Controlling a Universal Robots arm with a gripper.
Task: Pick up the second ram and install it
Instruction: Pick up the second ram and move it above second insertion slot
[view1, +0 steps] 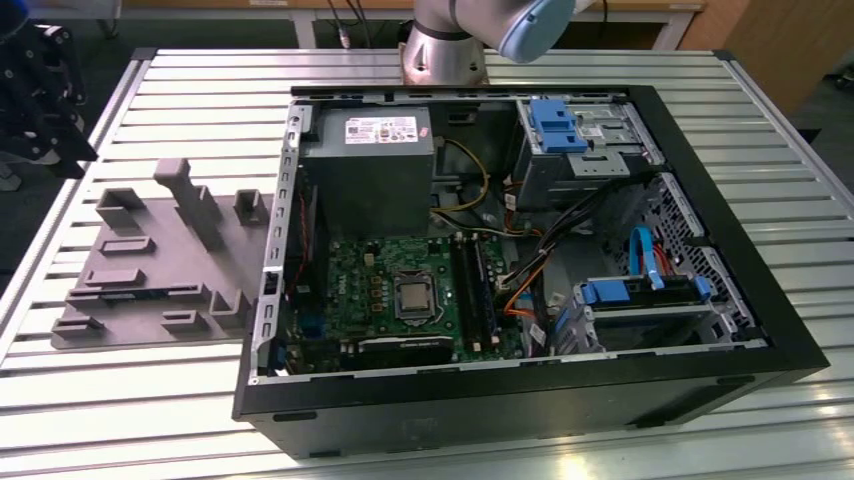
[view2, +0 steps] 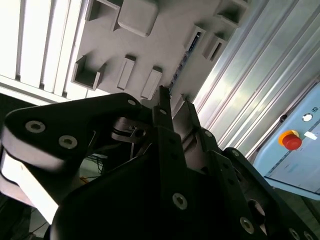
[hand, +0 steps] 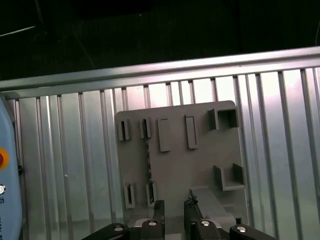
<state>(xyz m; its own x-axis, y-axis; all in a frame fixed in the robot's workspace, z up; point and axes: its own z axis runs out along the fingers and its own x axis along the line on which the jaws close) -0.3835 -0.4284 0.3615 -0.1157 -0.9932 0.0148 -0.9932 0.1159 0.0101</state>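
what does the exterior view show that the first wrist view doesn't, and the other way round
Exterior view: the open computer case with its motherboard, power supply and blue drive brackets. First wrist view: the open gripper, a pale blue box with a red button, and a ram stick standing on edge in the tray. Both: the grey tray on the slatted table; the ram stick is too small to tell in the exterior view.

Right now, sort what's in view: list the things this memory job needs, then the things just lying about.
For the job:
- memory stick, on edge in the grey tray
- gripper, open, holding nothing
- black slots on the board

Lying about:
- power supply
- blue bracket
- blue cable
- red button
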